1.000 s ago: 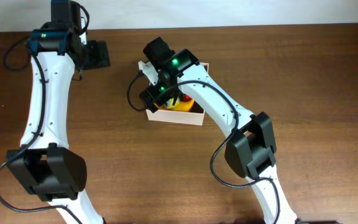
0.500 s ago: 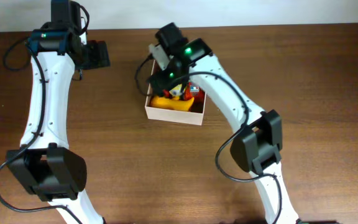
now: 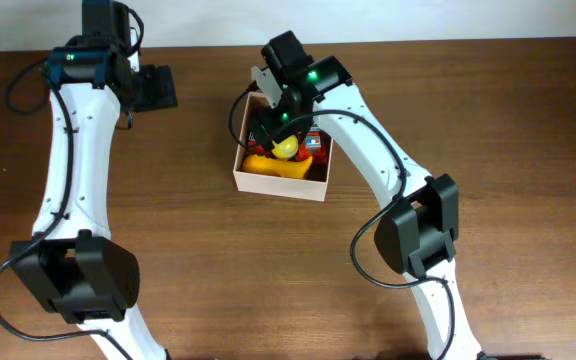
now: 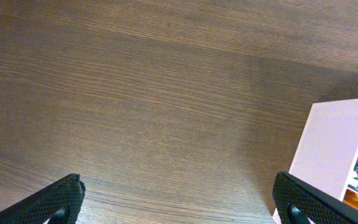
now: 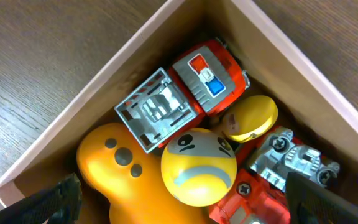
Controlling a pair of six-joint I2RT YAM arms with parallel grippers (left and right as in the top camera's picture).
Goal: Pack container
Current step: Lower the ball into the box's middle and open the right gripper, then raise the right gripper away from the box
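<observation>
plainly, the right gripper (image 5: 185, 205) is spread wide and nothing is held between its fingers. it is hung just above the container (image 5: 89, 109), whose tan inside is seen directly beneath it. right under the open jaws a yellow ball (image 5: 197, 165) with a frowning face is rested against an orange toy (image 5: 110, 171). just beyond the ball a red truck (image 5: 207, 78) and a grey grid piece (image 5: 151, 112) are wedged into the far corner, and a red and silver robot (image 5: 284, 165) is seen to one side. the left gripper (image 4: 182, 208) is likewise held wide open and empty over the bare table (image 4: 135, 93), with the container's white wall only at the edge of its view, well apart.

the container is judged light, its thin walls likely to flex and the whole box likely to slide on the wood when nudged. a hold is best taken by pinching one wall over the rim, close to a corner where it is stiffer.

compared with a second ago, the right gripper has been carried from the box's near corner toward its far side, and more of the contents is uncovered. the left arm is unchanged.
</observation>
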